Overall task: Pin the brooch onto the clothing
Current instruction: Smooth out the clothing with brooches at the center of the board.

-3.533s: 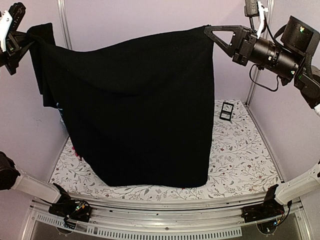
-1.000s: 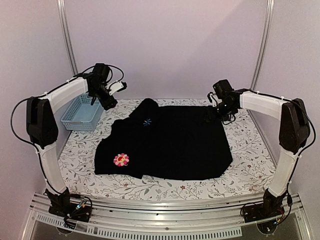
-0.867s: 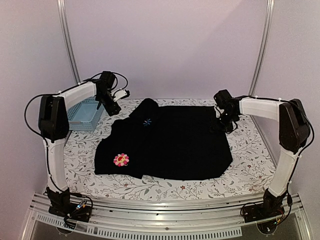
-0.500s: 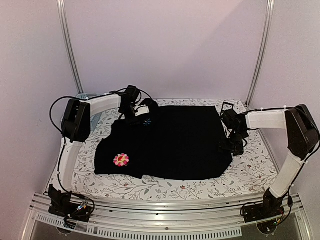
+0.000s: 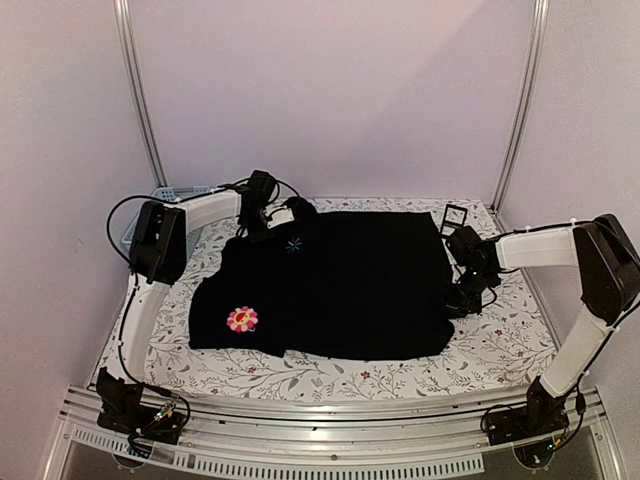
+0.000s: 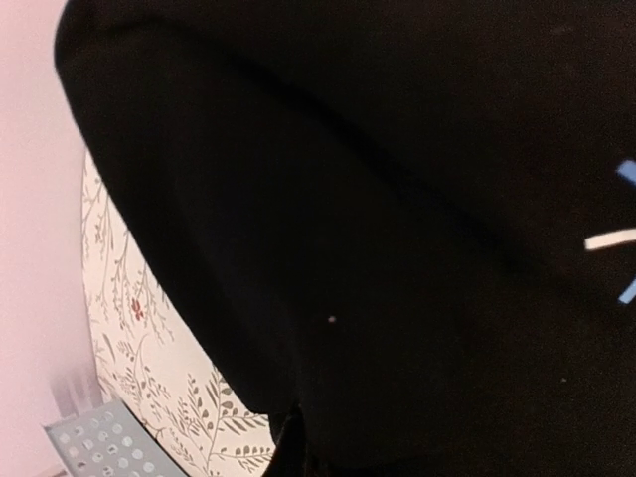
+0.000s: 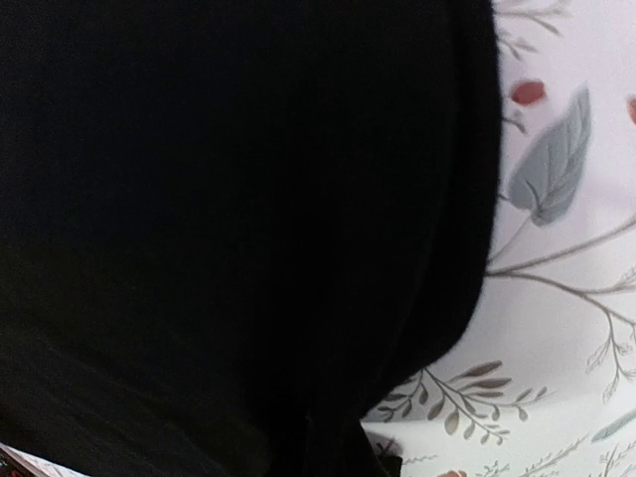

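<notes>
On the worktop, seen from above, the clothing lies spread flat, and the brooch sits on its near-left corner, apparently already pinned. The left gripper is down at the far-left shoulder, beside the blue emblem. The right gripper is at the shirt's right edge, probably to smooth the fabric. A small black stand stands at the far-right corner.

In the left wrist view, black cloth fills the frame and runs down to the closed fingers, which seem to pinch a fold.

The right wrist view shows only the shirt's edge over the floral print. That tool stands nearly closed.
</notes>
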Robot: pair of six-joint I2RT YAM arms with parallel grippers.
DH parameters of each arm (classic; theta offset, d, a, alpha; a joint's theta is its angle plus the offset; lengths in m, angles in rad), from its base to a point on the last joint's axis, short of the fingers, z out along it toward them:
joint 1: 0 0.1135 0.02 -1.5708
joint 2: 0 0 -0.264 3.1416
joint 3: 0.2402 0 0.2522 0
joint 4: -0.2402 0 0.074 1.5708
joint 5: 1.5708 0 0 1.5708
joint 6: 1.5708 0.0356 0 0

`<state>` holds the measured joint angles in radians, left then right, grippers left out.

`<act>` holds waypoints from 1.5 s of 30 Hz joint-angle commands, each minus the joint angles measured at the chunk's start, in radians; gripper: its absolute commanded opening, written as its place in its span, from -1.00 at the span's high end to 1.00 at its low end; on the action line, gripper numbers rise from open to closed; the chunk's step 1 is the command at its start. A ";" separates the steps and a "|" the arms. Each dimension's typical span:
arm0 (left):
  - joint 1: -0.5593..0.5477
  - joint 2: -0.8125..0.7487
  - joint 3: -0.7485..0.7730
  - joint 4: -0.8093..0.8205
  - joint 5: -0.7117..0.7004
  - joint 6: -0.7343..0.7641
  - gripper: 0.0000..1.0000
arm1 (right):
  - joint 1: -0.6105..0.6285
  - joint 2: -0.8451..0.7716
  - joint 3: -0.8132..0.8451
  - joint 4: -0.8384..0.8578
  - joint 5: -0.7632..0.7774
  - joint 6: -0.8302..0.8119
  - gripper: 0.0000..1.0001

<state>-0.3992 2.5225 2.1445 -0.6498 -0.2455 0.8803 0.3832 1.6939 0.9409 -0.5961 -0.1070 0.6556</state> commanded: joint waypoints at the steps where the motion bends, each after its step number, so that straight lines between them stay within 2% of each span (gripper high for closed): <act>1: 0.059 -0.004 0.032 0.043 0.006 -0.109 1.00 | 0.001 0.015 -0.024 0.041 -0.056 0.011 1.00; 6: 0.138 0.014 0.123 0.025 0.076 -0.273 1.00 | -0.004 0.011 -0.016 -0.014 0.003 -0.001 1.00; 10: 0.196 0.063 0.180 0.039 0.053 -0.377 1.00 | -0.007 0.011 -0.022 -0.033 0.016 -0.008 1.00; 16: 0.225 0.114 0.215 -0.004 0.029 -0.392 0.96 | -0.009 -0.013 0.005 -0.067 0.030 -0.016 1.00; 17: 0.226 0.115 0.212 -0.003 0.026 -0.390 0.73 | -0.009 -0.016 0.014 -0.066 0.024 -0.018 1.00; 20: 0.228 0.106 0.219 -0.013 0.012 -0.390 -0.21 | -0.009 -0.023 0.050 -0.071 0.009 -0.034 1.00; 21: 0.228 0.091 0.220 -0.024 0.016 -0.392 -0.39 | -0.009 -0.022 0.066 -0.081 0.015 -0.040 1.00; 24: 0.229 -0.003 0.186 -0.064 0.067 -0.389 -0.60 | -0.009 -0.026 0.126 -0.131 0.056 -0.055 0.97; 28: 0.229 -0.206 0.023 -0.106 0.170 -0.351 -0.76 | -0.008 -0.042 0.219 -0.214 0.128 -0.084 0.56; 31: 0.229 -0.367 -0.135 -0.188 0.262 -0.286 -0.80 | 0.027 -0.063 0.293 -0.245 0.158 -0.085 0.41; 34: 0.230 -0.518 -0.287 -0.296 0.322 -0.203 -0.79 | 0.143 -0.071 0.369 -0.218 0.174 -0.128 0.26; 35: 0.231 -0.563 -0.333 -0.372 0.351 -0.160 -0.73 | 0.200 -0.070 0.399 -0.196 0.177 -0.169 0.23; 37: 0.230 -0.655 -0.417 -0.510 0.408 -0.071 -0.50 | 0.328 -0.054 0.432 -0.125 0.147 -0.250 0.21; 38: 0.228 -0.690 -0.458 -0.576 0.440 -0.026 -0.38 | 0.393 -0.041 0.438 -0.069 0.105 -0.292 0.19; 40: 0.223 -0.754 -0.563 -0.673 0.484 0.049 -0.26 | 0.520 -0.001 0.440 0.051 -0.001 -0.422 0.13; 42: 0.209 -0.818 -0.682 -0.696 0.494 0.088 -0.25 | 0.616 0.047 0.444 0.166 -0.079 -0.519 0.12; 45: 0.179 -0.891 -0.859 -0.605 0.444 0.095 -0.27 | 0.700 0.169 0.484 0.269 -0.147 -0.606 0.15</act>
<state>-0.1833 1.6829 1.4620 -1.2018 0.1806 0.8822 1.0035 1.7325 1.3968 -0.4992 -0.1165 0.2481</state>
